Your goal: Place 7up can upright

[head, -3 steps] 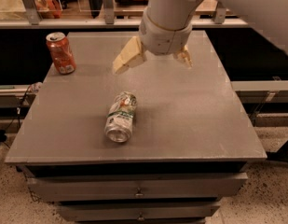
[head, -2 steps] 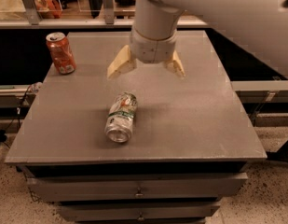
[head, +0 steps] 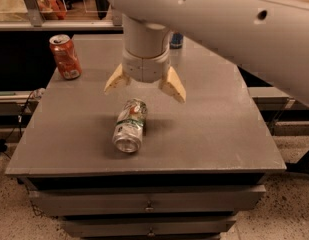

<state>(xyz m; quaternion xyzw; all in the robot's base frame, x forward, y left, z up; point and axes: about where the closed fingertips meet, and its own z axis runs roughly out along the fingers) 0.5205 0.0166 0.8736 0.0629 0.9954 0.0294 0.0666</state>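
1. The 7up can (head: pixel 130 125) lies on its side on the grey worktop (head: pixel 219 129), a little left of the middle and toward the front edge.
2. Its length runs roughly front to back, slanting slightly. One round end faces the camera, and the green label markings show on the upper side of its silvery body.
3. The claw (head: pixel 144 94) hangs above the worktop, just behind the far end of the can and not touching it.
4. It points downward, and its two tan fingers (head: pixel 173 86) are spread wide apart with nothing between them (released, in short).
5. The white arm (head: pixel 209 19) comes in from the upper right and fills much of the top of the view. Its round wrist sits straight above the claw.
6. An orange soda can (head: pixel 65 57) stands upright near the back left corner of the worktop, well apart from the 7up can.
7. A blue can (head: pixel 176 40) shows only in part at the back of the worktop, mostly hidden behind the wrist.
8. A soft shadow falls on the worktop around the lying can.
9. Below the worktop, grey drawers (head: pixel 149 201) with small handles face the camera.
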